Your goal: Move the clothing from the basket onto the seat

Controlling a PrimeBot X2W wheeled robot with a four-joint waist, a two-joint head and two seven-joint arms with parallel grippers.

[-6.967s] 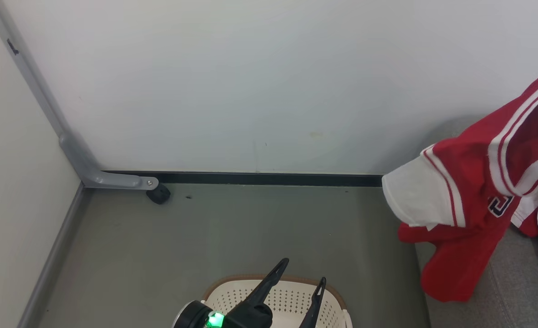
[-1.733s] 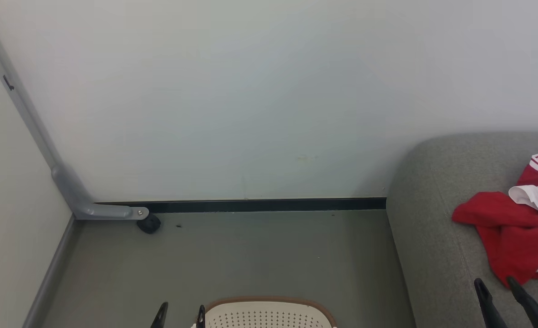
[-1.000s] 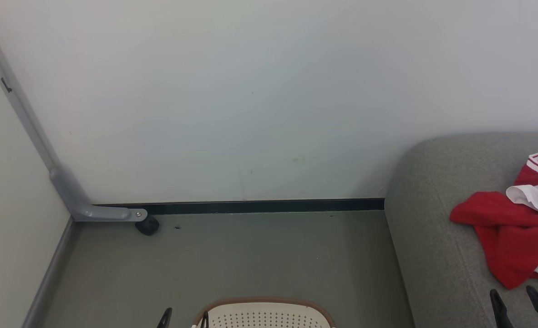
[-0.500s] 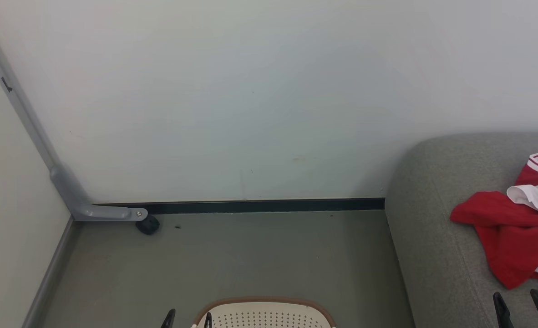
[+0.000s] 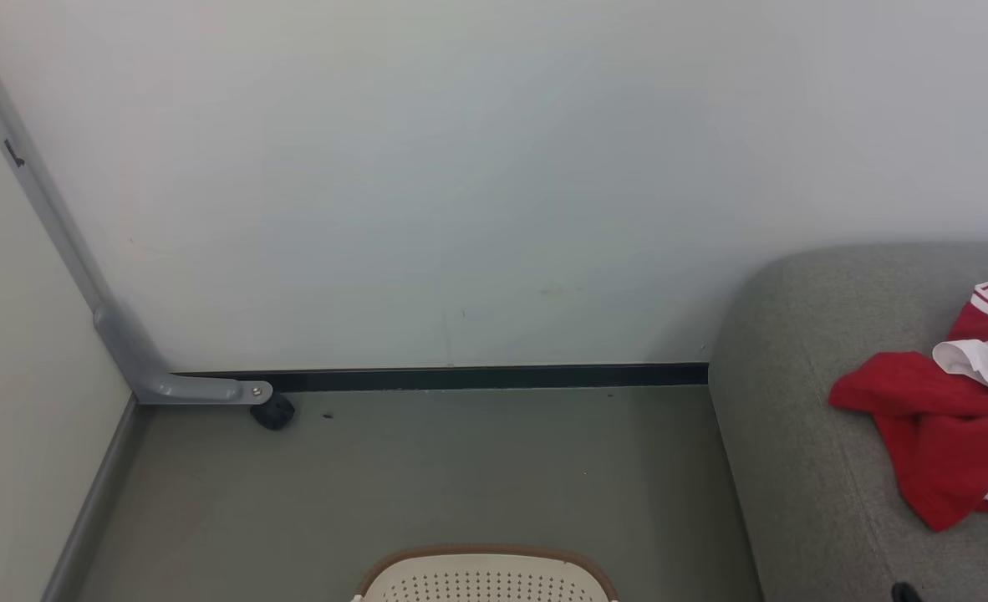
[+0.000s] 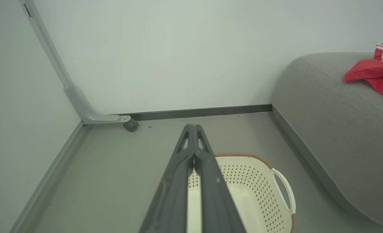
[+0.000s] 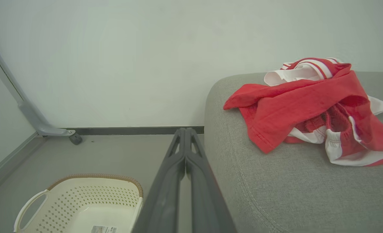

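The clothing (image 7: pixel 305 97) lies in a loose red heap on the seat (image 7: pixel 275 194), near its rounded left end and toward the back edge by the wall (image 7: pixel 146 64). The heap's long axis runs across the seat: a red flap points at the left end, and the white-trimmed folds trail off to the right.

The right claw (image 7: pixel 185 130) is closed on nothing, its two fingers pressed together. From it the heap is ahead and to the right, well apart. The basket (image 7: pixel 94 176) sits on the floor (image 7: pixel 113 152) below and to its left, just off the seat's left end.

The left claw (image 6: pixel 194 127) is likewise closed and empty, hanging above the near left part of the basket, with the seat away to its right.

What shows of the basket's inside is bare cream plastic with a small paper label (image 7: pixel 104 229) on the bottom. The fingers hide a strip of it in the left wrist view, so a last piece there cannot be ruled out.

By my reading the clothing is already across. If anything is left, the left arm is nearer the basket and the right arm nearer the seat
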